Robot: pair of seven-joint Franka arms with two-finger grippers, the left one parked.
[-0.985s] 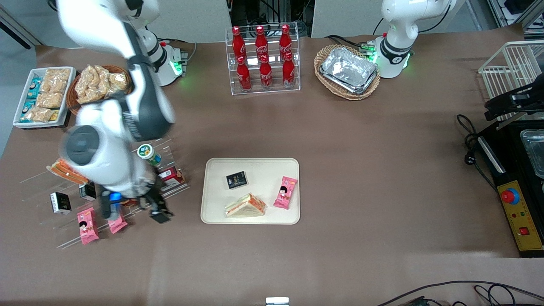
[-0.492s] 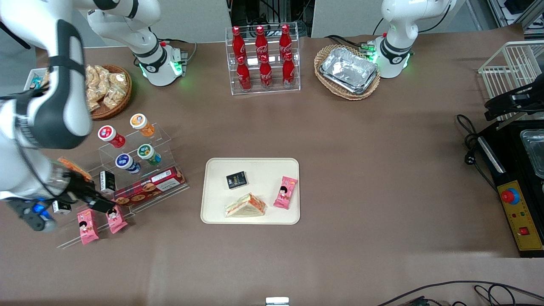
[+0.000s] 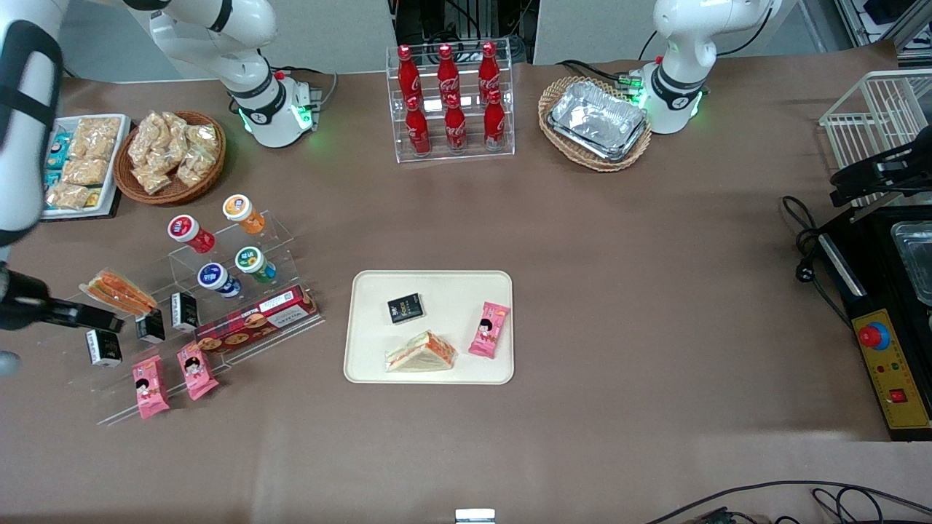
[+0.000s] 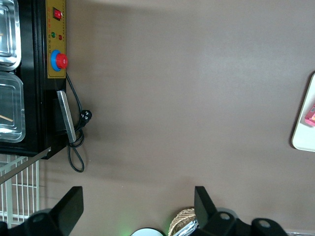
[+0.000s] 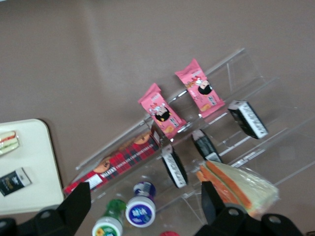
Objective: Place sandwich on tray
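sandwich (image 3: 421,354) resting on tray (image 3: 362,327), my fingers (image 5: 78,200) spread wide and empty, hovering over the clear rack (image 5: 236,142) at the working arm's end of the table (image 3: 655,291)

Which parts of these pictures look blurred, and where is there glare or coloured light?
Front view: the working arm at the frame edge is smeared by motion, its gripper beside the acrylic stand; the sandwich on the tray is sharp; the foil trays glare, and green light glows at both arm bases. Right wrist view: slightly soft, the clear shelves reflecting light.
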